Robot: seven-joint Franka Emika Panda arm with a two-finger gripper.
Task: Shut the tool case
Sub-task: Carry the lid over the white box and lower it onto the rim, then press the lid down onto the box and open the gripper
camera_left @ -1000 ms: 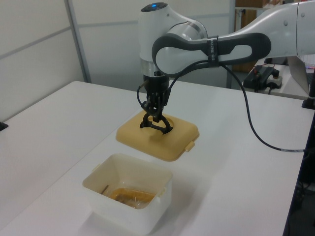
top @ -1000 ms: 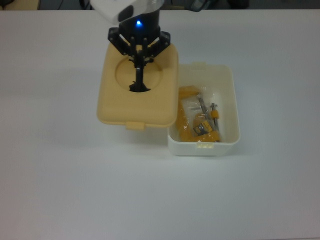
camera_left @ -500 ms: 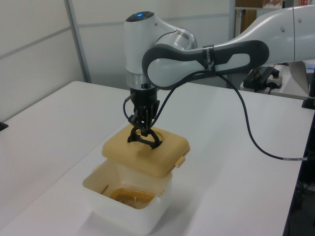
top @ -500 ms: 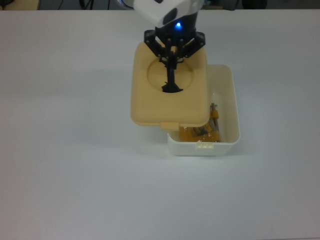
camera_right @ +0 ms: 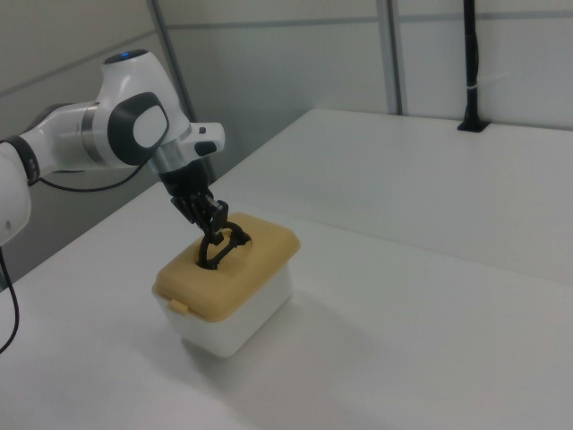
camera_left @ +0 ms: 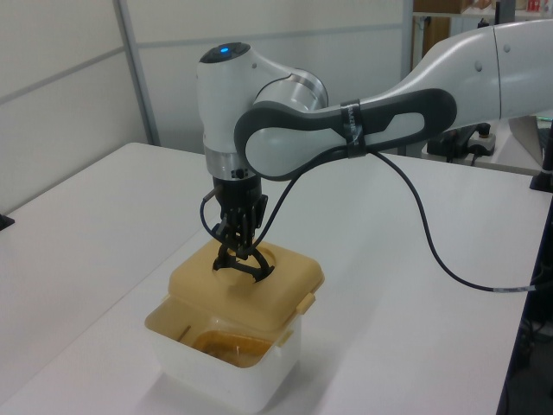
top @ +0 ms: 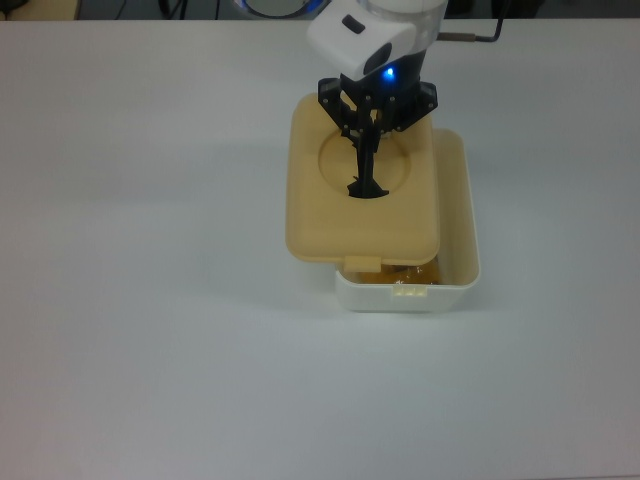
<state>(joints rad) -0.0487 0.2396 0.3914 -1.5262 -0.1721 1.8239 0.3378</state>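
Observation:
The tool case's white translucent box (top: 408, 295) stands on the white table and holds yellow items (top: 412, 272). Its tan lid (top: 330, 215) hangs just over the box, shifted a little toward the top view's left, so the box's right strip and front edge stay uncovered. My gripper (top: 372, 128) is shut on the lid's black handle (top: 364, 180) in the round recess. In the left view the lid (camera_left: 200, 281) sits above the box (camera_left: 220, 376), with the gripper (camera_left: 235, 246) on the handle. The right view shows the lid (camera_right: 246, 273) almost flush over the box (camera_right: 246, 318).
The white table (top: 150, 350) stretches all around the case. A black cable (camera_left: 432, 216) trails from the arm across the table in the left view, and the table edge (camera_left: 517, 294) runs down the left view's right. A black post (camera_right: 470, 63) stands at the far edge in the right view.
The arm has carried the lid toward the top view's right, from beside the box to over it. The lid now hides most of the yellow contents.

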